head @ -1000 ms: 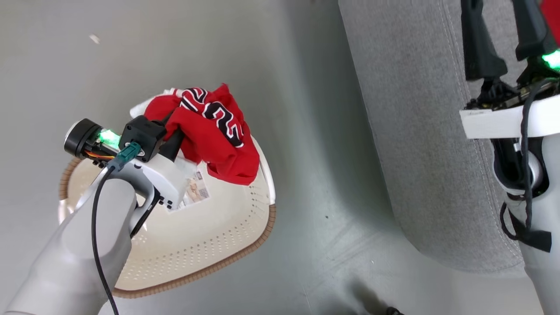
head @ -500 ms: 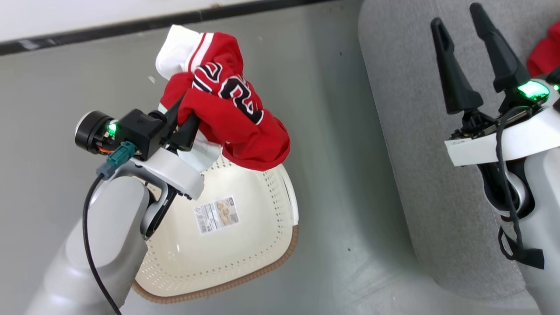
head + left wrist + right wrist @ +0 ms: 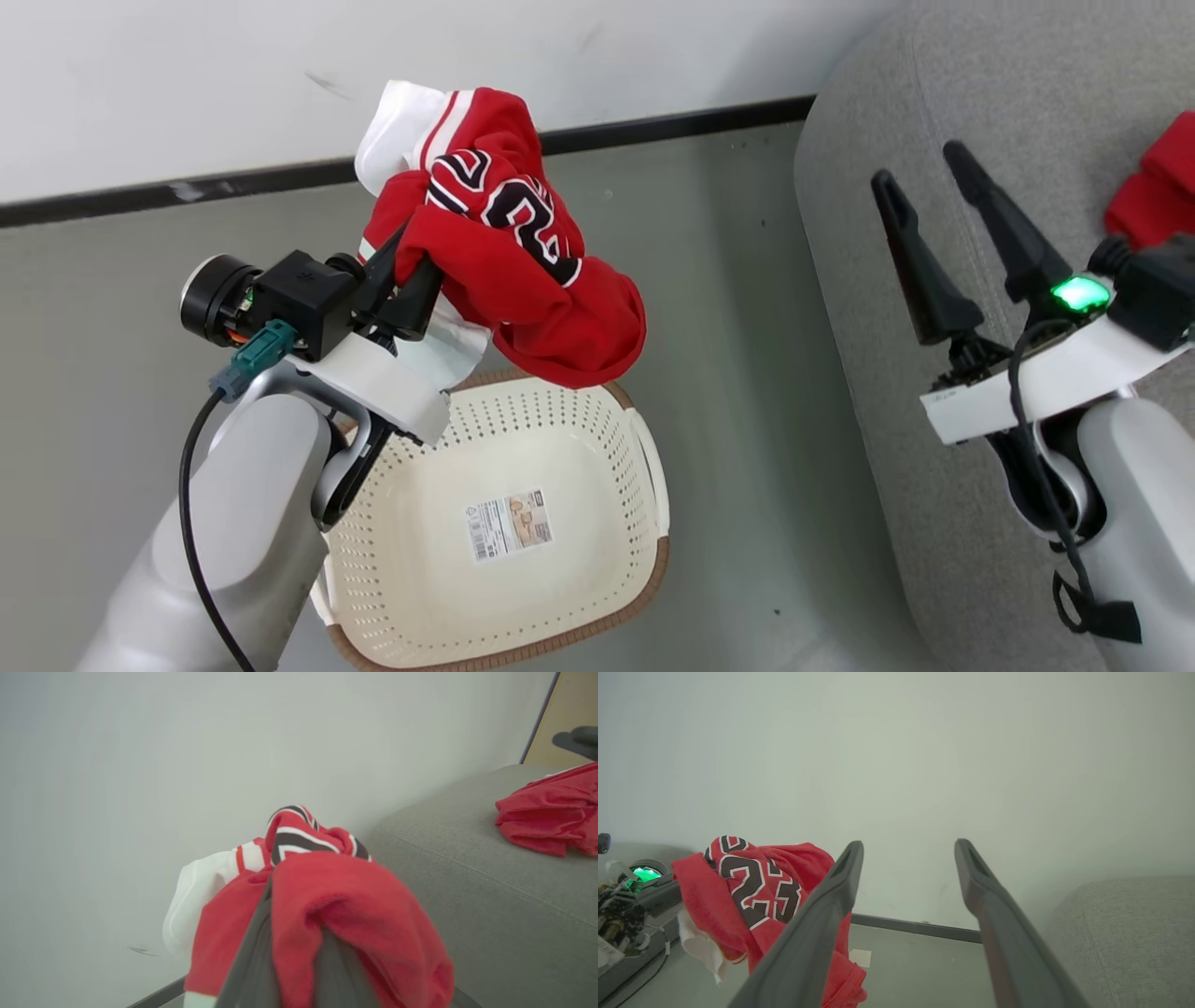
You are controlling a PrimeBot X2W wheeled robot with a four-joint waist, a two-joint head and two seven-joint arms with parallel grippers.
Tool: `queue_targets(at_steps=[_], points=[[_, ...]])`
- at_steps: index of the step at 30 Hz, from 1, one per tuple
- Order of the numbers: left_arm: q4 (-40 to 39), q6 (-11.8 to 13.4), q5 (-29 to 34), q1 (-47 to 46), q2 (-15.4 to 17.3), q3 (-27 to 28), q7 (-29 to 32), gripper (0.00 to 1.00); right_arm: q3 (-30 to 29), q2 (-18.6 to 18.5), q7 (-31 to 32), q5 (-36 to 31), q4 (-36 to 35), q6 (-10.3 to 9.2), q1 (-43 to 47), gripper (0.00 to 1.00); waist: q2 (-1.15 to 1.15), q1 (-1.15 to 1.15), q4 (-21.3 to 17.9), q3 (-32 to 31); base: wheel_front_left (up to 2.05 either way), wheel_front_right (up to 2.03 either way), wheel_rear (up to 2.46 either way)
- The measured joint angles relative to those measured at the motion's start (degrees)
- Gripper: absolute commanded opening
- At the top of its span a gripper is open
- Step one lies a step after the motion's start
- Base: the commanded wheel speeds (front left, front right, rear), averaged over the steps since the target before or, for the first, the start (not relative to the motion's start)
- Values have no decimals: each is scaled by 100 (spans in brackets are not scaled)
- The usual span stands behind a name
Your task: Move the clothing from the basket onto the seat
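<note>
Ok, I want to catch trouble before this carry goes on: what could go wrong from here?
1. The left gripper holds the jersey as a bunch, and much of it hangs loose. It might slip free and land on the floor short of the sofa.
2. The open right gripper stands over the sofa's edge, probably in the path. Loose cloth could snag on it.

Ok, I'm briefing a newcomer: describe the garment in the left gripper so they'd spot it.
Left of the grey sofa stands the cream basket. Above its far rim the left gripper holds a bunched red garment. Unlike the red clothing lying on the sofa, it shows black, white-edged numerals.
</note>
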Motion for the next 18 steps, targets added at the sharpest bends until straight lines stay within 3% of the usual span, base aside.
queue_targets(at_steps=[9,18], points=[[80,-31,-135,118,-9,-46,0,0,65,-36,0,103,86,0,381,100,0,0,111,-480,0,0,0],[164,-98,-348,247,-67,-138,31,0,661,-152,0,156,96,0,692,100,0,0,205,-993,0,0,0]])
